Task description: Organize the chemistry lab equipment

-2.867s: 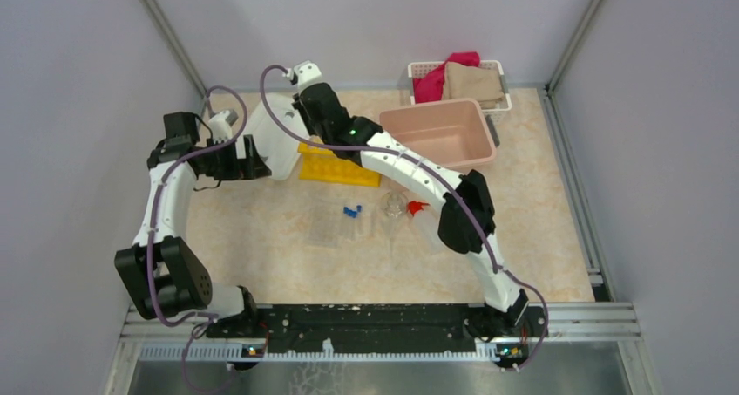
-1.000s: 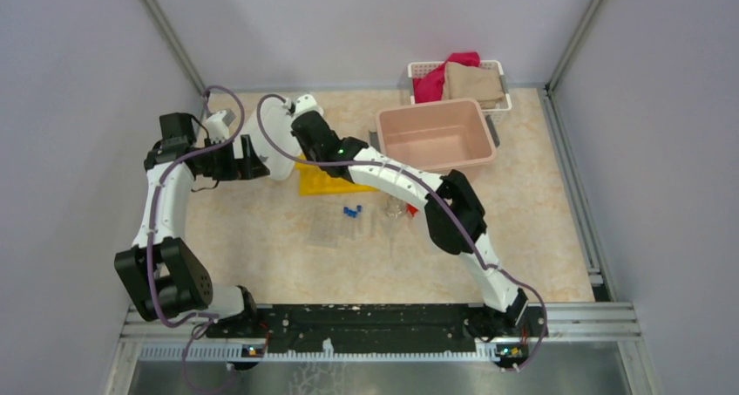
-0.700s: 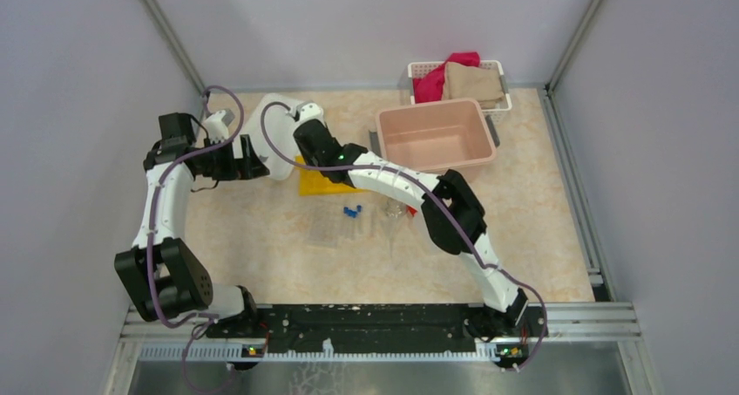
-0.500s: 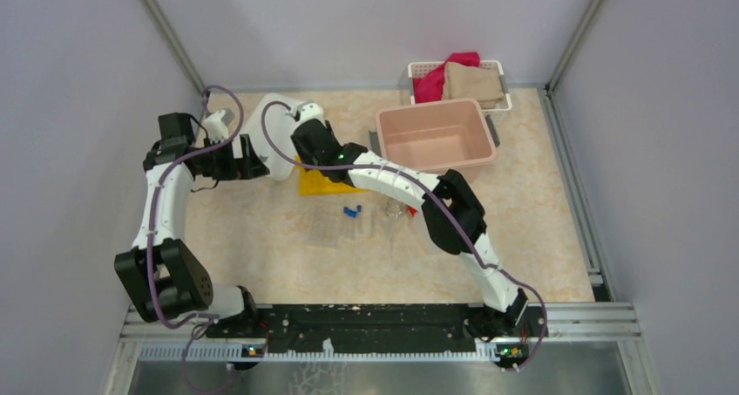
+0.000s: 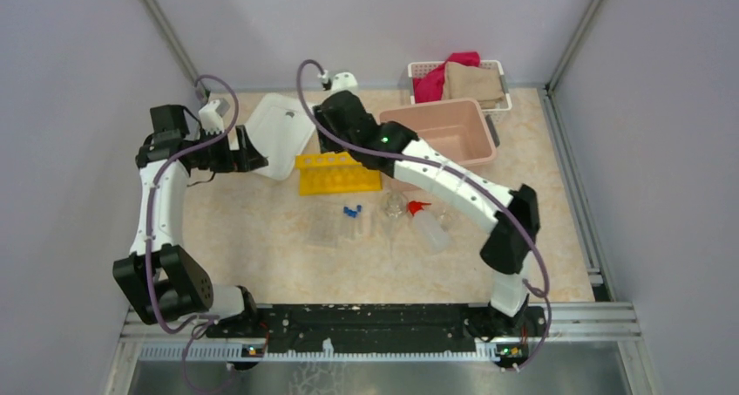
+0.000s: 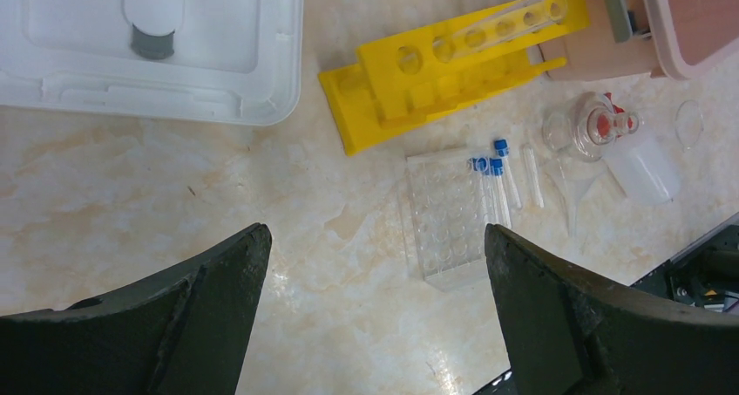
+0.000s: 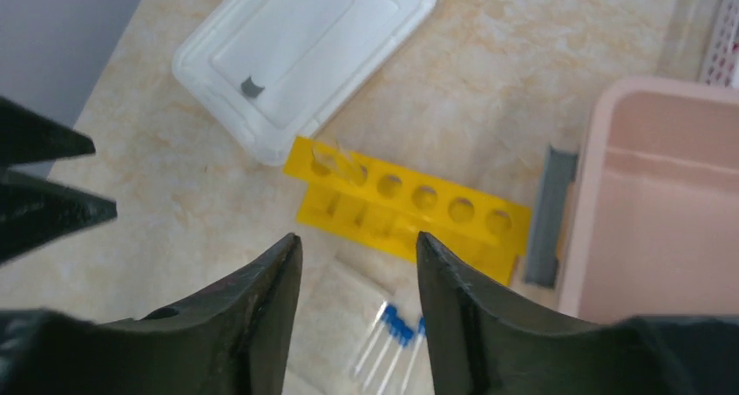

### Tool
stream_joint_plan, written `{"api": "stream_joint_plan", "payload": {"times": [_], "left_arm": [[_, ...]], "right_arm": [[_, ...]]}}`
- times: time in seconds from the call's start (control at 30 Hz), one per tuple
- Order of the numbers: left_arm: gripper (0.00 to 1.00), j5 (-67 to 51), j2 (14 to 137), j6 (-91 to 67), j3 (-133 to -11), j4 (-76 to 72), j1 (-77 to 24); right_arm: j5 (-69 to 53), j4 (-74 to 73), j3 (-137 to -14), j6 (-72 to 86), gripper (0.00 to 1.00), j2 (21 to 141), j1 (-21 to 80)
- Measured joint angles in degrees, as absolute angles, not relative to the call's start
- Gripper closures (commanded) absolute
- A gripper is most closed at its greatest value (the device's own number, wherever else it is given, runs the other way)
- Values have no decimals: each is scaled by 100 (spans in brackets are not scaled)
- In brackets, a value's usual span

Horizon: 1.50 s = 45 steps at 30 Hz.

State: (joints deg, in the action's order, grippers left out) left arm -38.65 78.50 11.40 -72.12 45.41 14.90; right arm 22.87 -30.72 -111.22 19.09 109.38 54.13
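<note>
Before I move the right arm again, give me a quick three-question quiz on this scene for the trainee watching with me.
1. True or false: the right gripper is shut on a tube.
2. How is the white lid placed? A leaning upright; B lying flat on the table; C held in the air.
3. Fill in: the blue-capped tubes lie next to the ___ rack.

Key
1. False: its jaws stand apart with nothing between them.
2. B.
3. Clear: they lie along one edge of the clear rack.
</note>
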Motion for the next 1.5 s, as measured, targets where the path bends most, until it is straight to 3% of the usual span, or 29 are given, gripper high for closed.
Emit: {"api": "stream_joint_plan", "payload": {"times": [0.03, 0.13, 0.47, 1.5], "left_arm": [[1, -3881, 7837, 1135, -7249, 4567, 1490], [1, -3929, 7758, 1125, -7325, 4626, 1490], [1, -4007, 7533, 1028, -7325, 4650, 1494], [1, -4051, 7483, 969, -7325, 4670, 1514]], "right_arm": [[2283, -3133, -10890, 2021, 71, 10667, 5413], [2263, -3308, -10160, 2458, 77, 9898, 5408], [1855, -3680, -8040, 3524, 77, 9443, 5468], [1944, -3122, -7336, 4209, 73, 10744, 5575]]}}
